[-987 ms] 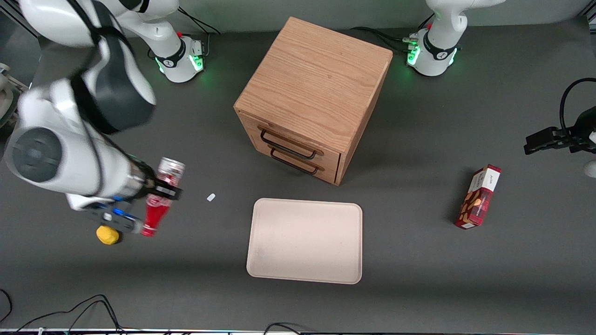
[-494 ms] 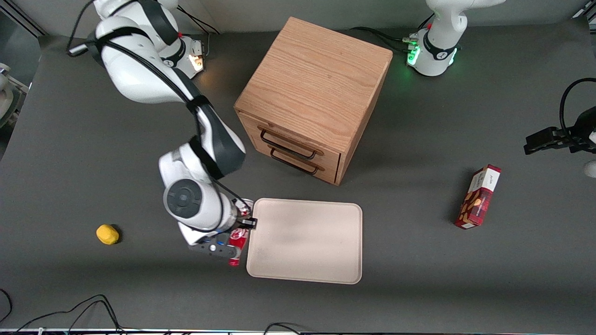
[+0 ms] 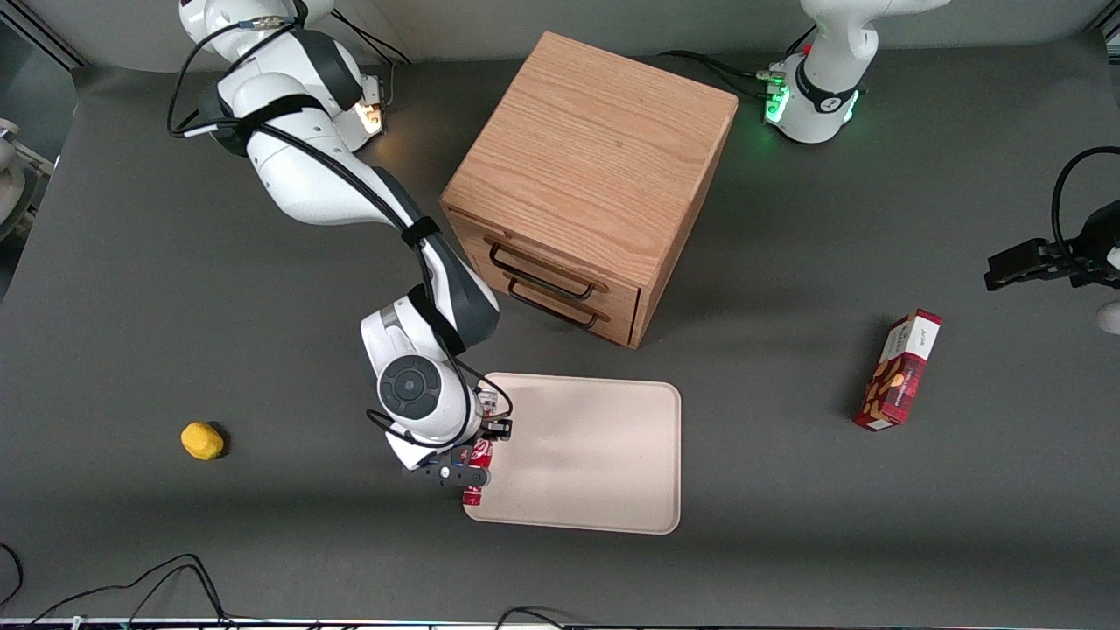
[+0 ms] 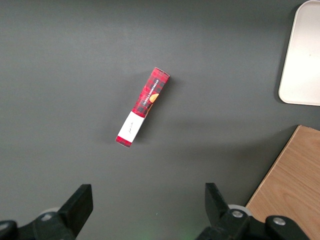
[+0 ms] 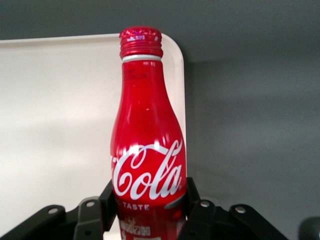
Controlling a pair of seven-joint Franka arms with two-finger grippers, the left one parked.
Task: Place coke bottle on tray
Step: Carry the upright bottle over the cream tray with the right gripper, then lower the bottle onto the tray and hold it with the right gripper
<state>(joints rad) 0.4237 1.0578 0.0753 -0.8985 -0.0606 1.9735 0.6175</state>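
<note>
gripper (image 3: pixel 479 455) clamps coke bottle (image 5: pixel 147 145) over tray (image 3: pixel 595 455) edge nearest the working arm.

Swung from beside the small yellow lump (image 3: pixel 202 440) at the working arm's end of the bench over to the pale beige-pink rectangular tray's (image 3: pixel 604 455) edge, gripper (image 3: pixel 477 455) clamped on the slim red coke bottle (image 3: pixel 477 472), now overlapping the rim.
</note>
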